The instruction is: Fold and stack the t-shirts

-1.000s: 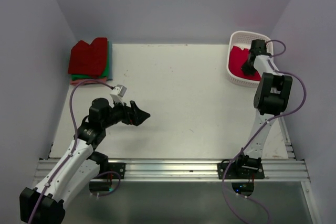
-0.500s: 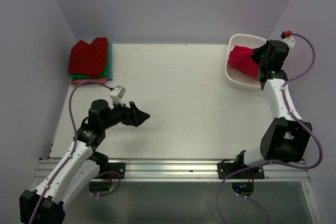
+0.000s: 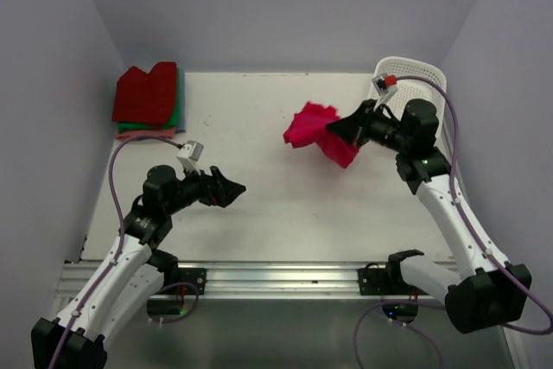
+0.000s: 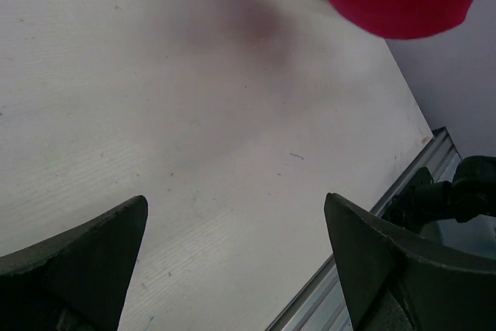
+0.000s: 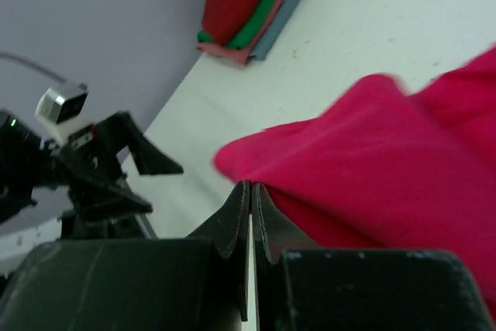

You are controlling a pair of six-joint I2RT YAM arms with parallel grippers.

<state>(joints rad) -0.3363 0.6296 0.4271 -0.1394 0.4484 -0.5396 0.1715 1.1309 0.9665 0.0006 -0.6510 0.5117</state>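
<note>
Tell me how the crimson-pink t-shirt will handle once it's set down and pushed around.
Probably floppy: the crimson-pink t-shirt hangs bunched in folds from the right end effector, pinched at one spot. Likely light, since that small pinch carries it all. Pushed on the table, it would probably wrinkle rather than slide whole.

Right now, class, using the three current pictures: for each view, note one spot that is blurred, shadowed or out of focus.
Top external view: even light, hardly any shadow, the crimson-pink t-shirt fairly sharp in the right hand. Left wrist view: a soft reddish shadow on the table near the blurred shirt. Right wrist view: the shirt smeared up close, the folded stack soft.
</note>
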